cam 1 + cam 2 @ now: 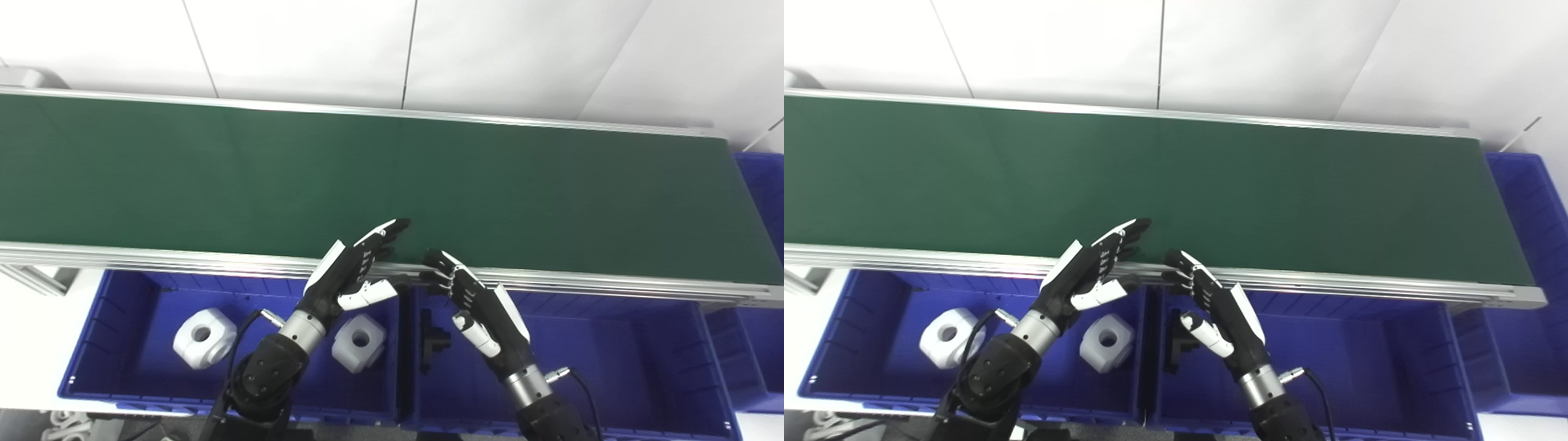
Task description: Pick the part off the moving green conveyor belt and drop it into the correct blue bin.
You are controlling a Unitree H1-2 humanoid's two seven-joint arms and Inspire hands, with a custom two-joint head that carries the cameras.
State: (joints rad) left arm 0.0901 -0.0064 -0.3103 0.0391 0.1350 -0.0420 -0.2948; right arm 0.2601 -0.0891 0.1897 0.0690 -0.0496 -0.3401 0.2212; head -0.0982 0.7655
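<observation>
The green conveyor belt [367, 177] runs across the view with no part on it. My left hand [355, 269] hovers open over the belt's near rail, fingers stretched toward the belt. Just to its right, my right hand [474, 300] is also open and holds nothing. Below the rail stand two blue bins. The left bin [122, 318] holds two white blocks with round holes [204, 337] [359, 342]. A black part [430, 340] lies in the right bin [612, 355] at its left end.
Another blue bin [762, 184] sits past the belt's right end. An aluminium rail [184, 257] edges the belt on the near side. White wall panels rise behind the belt.
</observation>
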